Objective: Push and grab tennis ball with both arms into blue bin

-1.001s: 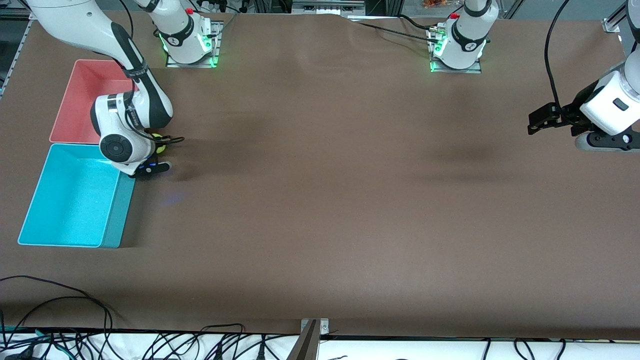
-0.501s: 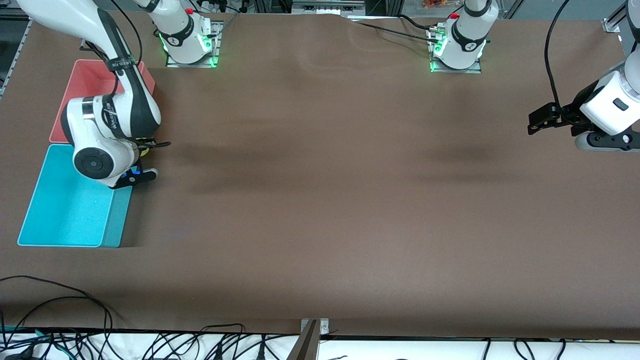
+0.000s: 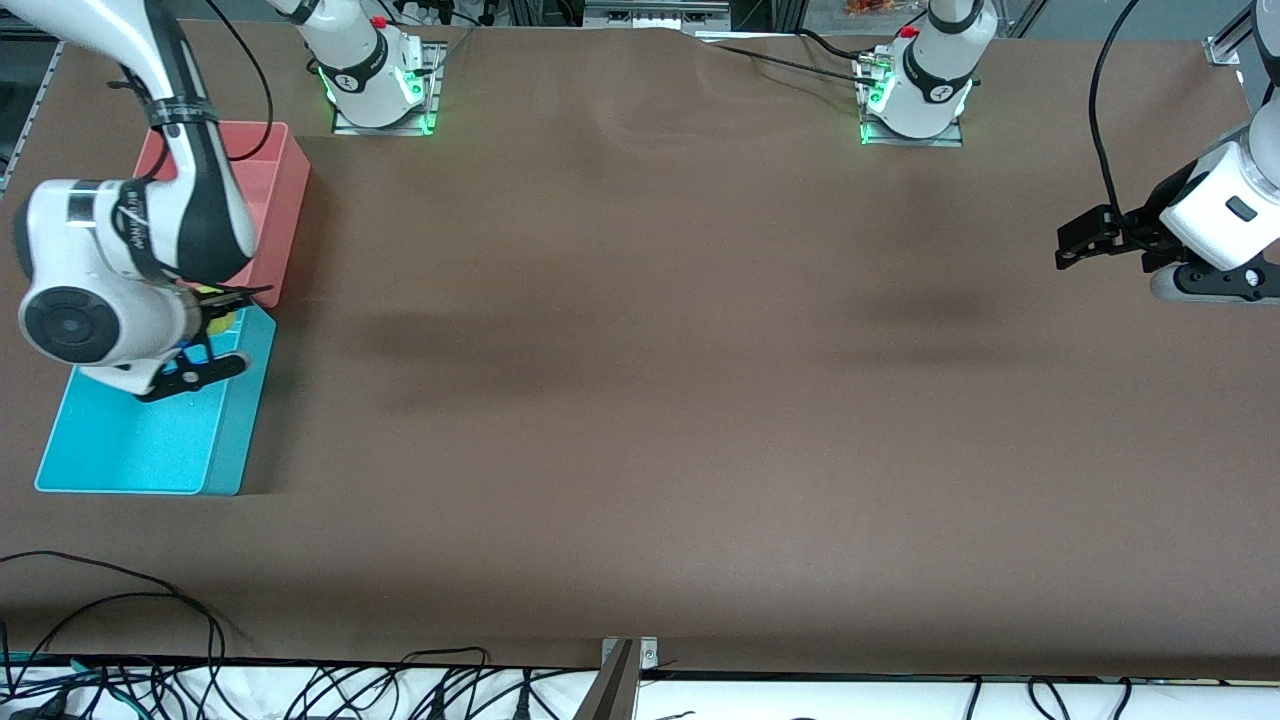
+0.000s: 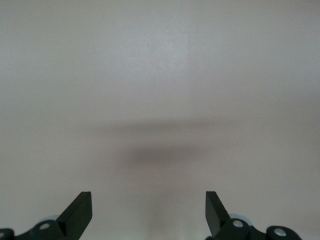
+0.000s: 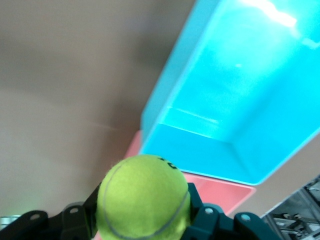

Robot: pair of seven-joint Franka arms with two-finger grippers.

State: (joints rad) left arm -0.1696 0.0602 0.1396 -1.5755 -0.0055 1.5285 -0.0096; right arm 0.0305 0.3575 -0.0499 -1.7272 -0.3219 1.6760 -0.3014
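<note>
The tennis ball (image 5: 145, 197), fuzzy yellow-green with a grey seam, is clamped in my right gripper (image 5: 145, 212), which is shut on it. In the front view only a sliver of the ball (image 3: 216, 303) shows under the right wrist. The right gripper (image 3: 224, 302) hangs over the blue bin (image 3: 140, 445), above the bin's end that adjoins the pink bin. In the right wrist view the blue bin's (image 5: 240, 90) floor looks bare. My left gripper (image 3: 1078, 240) waits open over the left arm's end of the table, its fingers (image 4: 80, 207) wide apart with nothing between them.
A pink bin (image 3: 280, 190) stands touching the blue bin, farther from the front camera; its rim (image 5: 220, 192) shows beside the ball. Brown table cloth (image 3: 640, 400) spreads between the arms. Cables (image 3: 150, 620) lie along the table's near edge.
My right arm has carried the ball from above the table beside the bins to over the blue bin, rising as it went. The left arm has not moved.
</note>
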